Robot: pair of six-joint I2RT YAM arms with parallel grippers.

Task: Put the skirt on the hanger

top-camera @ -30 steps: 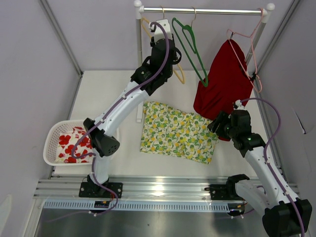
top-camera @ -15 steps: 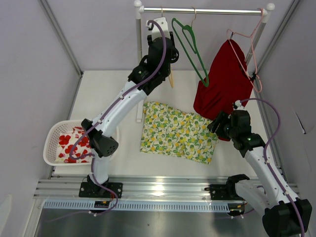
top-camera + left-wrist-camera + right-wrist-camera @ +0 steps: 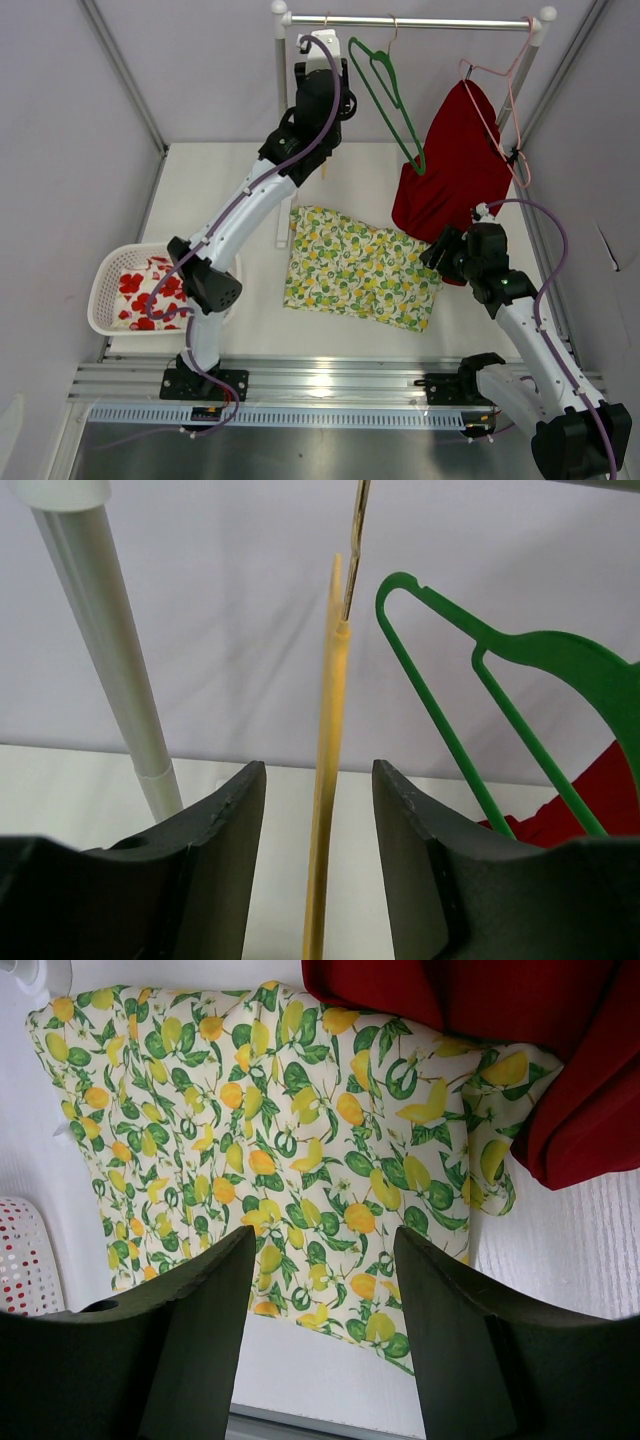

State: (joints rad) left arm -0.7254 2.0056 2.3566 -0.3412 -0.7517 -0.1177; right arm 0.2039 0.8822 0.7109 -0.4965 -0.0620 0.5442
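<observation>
The right pincer point(image 3: 320, 1260), nearest, hangs spread and empty above the right edge of the lemon-print skirt point(image 3: 355, 265), which lies flat on the table point(image 3: 190, 195), not yet lifted. Farther back, the left pincer point(image 3: 318, 770) is spread either side of the yellow hanger point(image 3: 335, 680) on the rail point(image 3: 420, 21), not clenched on it. I judge that fetching the hanger is barely begun and the hanging all remains.
</observation>
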